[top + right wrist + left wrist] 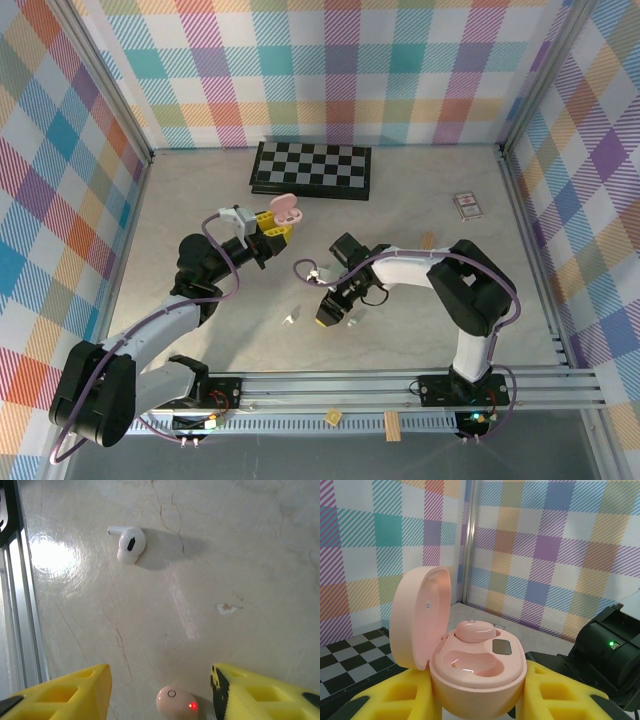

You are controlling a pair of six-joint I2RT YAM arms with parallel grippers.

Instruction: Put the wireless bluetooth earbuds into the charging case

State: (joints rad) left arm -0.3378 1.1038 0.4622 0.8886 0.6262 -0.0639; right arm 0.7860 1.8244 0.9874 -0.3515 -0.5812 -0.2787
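- The table [420, 300] is a pale, marbled slab, walled on three sides by pastel plaid panels; a metal rail runs along its near edge.
- A black-and-white chessboard [311, 170] lies at the back, and a small card box [467, 205] sits well apart from it towards the right wall.
- The left gripper [275, 228] is raised above the table, its yellow fingers [395, 700] clamped on the sides of a pink charging case [477, 672].
- The case's lid [420, 615] stands hinged open and upright.
- One pink earbud [475, 630] is seated in the far socket beside a small grey panel; the near socket is an empty hollow.
- The right gripper [160, 680] points down close to the table near its middle, jaws apart.
- A second pink earbud [176, 702] lies on the table between those yellow fingers, a red light glowing on it. It sits nearer one finger, with no visible contact with either.
- A white stemmed earbud [128, 542] lies on the bare surface beyond the fingers, nearer the rail side, apart from the pink one.
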